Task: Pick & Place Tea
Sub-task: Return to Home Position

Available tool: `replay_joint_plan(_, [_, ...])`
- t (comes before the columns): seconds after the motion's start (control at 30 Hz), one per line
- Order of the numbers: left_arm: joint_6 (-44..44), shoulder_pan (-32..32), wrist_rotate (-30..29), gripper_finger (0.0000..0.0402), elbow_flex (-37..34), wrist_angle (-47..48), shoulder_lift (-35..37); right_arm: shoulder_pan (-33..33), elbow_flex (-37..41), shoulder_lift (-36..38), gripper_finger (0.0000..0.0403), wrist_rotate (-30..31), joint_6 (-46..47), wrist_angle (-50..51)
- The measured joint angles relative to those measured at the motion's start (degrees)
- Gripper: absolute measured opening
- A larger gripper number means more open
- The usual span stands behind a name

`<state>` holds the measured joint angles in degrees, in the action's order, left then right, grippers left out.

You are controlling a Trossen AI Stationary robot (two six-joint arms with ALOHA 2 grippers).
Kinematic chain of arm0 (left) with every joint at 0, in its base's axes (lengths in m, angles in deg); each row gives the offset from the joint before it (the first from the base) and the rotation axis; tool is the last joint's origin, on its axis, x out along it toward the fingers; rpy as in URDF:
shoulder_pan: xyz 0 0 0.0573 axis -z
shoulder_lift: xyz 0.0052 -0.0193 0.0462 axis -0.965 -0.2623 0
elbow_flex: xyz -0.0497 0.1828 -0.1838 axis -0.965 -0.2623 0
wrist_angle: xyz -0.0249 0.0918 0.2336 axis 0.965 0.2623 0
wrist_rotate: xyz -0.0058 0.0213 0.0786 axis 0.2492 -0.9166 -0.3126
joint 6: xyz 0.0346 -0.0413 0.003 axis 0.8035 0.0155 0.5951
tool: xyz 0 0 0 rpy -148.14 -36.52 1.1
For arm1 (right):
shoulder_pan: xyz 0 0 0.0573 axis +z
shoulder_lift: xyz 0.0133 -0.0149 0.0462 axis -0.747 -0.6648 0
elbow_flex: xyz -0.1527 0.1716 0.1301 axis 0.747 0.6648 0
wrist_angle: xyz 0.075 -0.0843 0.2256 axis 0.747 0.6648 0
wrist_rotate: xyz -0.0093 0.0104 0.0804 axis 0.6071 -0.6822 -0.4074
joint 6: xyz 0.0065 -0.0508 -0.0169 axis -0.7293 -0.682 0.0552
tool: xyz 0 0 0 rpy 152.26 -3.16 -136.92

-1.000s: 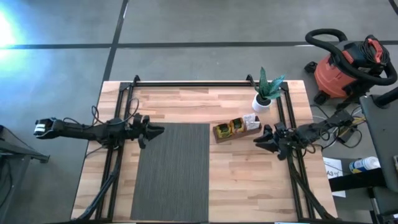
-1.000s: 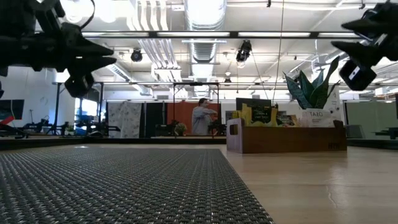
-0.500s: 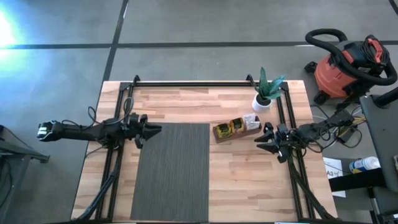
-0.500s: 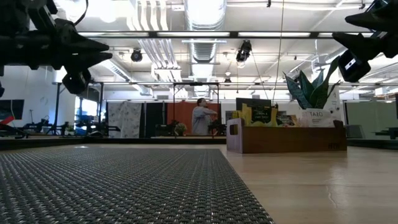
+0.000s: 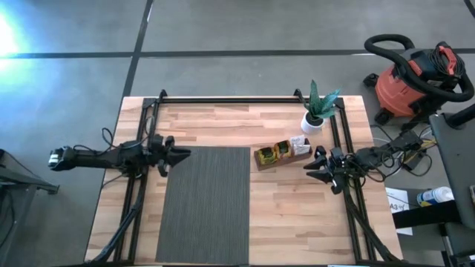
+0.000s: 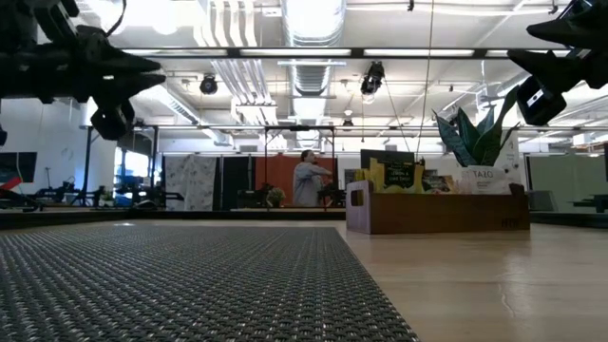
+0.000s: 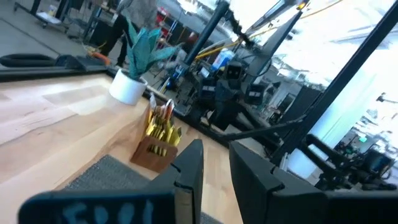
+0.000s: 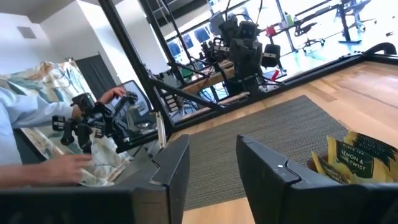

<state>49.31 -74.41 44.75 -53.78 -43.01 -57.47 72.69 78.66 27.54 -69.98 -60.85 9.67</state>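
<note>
A brown wooden tray (image 5: pixel 283 162) stands right of the table's middle. The tea stands upright in it: yellow sachets (image 5: pixel 272 153) and white ones (image 5: pixel 299 144). The low view shows the tray (image 6: pixel 437 215) and the tea (image 6: pixel 393 174), as do the left wrist view (image 7: pixel 160 127) and the right wrist view (image 8: pixel 356 159). My left gripper (image 5: pixel 182 154) hovers level and open at the grey mat's far left corner (image 7: pixel 214 152). To the tray's right, my right gripper (image 5: pixel 310 169) hovers level and open (image 8: pixel 211 148). Both are off the table and hold nothing.
A grey woven mat (image 5: pixel 204 208) covers the table left of its middle, down to the near edge. A potted plant in a white pot (image 5: pixel 315 116) stands behind the tray. Black frame rails (image 5: pixel 245 99) run along the far edge and both sides. A person's hands (image 8: pixel 93 124) work controllers beyond the table.
My left gripper has drawn back a little toward the table's left edge. My right gripper has rolled slightly about its own axis while staying in place. The tray and the tea have not moved.
</note>
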Motion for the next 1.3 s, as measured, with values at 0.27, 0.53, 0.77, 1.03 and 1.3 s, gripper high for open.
replay_joint_plan(0.27, [3.0, 0.0, 0.8, 0.0073, -0.1, 7.5, 13.2, 0.0, 0.0, 0.0, 0.0132, 0.0, 0.0, 0.0])
replay_joint_plan(0.53, [30.6, 0.5, 2.8, 0.0073, -0.1, 14.0, 13.3, 0.0, 0.0, 0.0, 0.0123, 0.1, 0.0, 0.2])
replay_joint_plan(0.77, [31.4, 0.5, 3.0, 0.0073, -0.1, 15.0, 13.3, 0.0, 0.0, 0.0, 0.0130, 0.1, 0.0, 0.4])
replay_joint_plan(1.03, [30.8, 0.5, 3.0, 0.0073, -0.1, 14.9, 13.3, 0.0, 0.0, -0.1, 0.0133, 0.1, 0.0, 0.4])
replay_joint_plan(1.3, [30.8, 0.5, 2.9, 0.0073, 0.0, 14.8, 13.2, 0.0, 0.0, -0.1, 0.0123, 0.1, 0.0, 0.4])
